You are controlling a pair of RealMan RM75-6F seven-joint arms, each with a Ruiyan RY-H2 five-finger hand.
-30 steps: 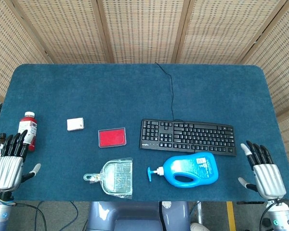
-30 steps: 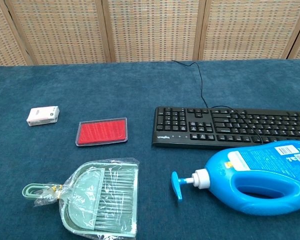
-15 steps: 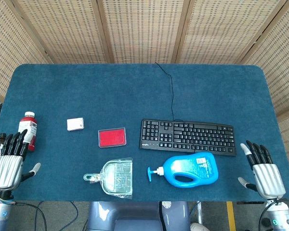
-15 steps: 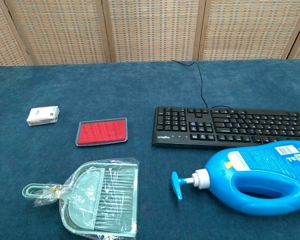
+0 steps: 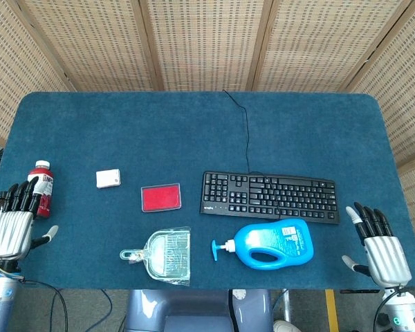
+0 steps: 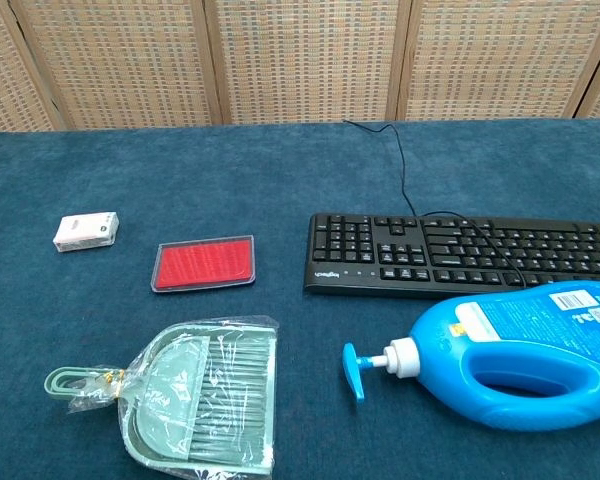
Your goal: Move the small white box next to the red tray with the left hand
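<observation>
- One broad desk [image 5: 194, 131] covered in dark blue felt carries everything; the task looks barely begun, since the box it concerns lies untouched.
- A black computer keyboard [image 5: 268, 196] with its thin cable lies right of centre, well apart from the work area.
- A bright blue plastic detergent jug [image 5: 270, 243] with a pump lies on its side near the front edge, just in front of the keyboard.
- A pale green dustpan and brush in clear wrap [image 5: 162, 256] sits at the front, below the tray. A low, sweeping approach from the left could snag its wrap.
- The left hand [image 5: 10, 223], silver with black fingers, hovers at the desk's left front corner, fingers spread and holding nothing; the chest view does not show it. Compared with a second ago it has drifted slightly forward, its fingertips now overlapping more of the bottle.
- The right hand [image 5: 382, 247] rests at the right front corner, likewise spread and empty, unchanged.
- A dark red bottle with a white cap and white label [image 5: 41, 187] stands right by the left hand's fingers. This is the likeliest trouble: lifting the hand toward the box could knock it over.
- The flat red rectangular tray [image 5: 160, 197] lies left of centre.
- The small white box [image 5: 108, 178] lies near the tray's upper left, apart from it and in the same place as before. Being low and light, it may skid from a clumsy pinch.
</observation>
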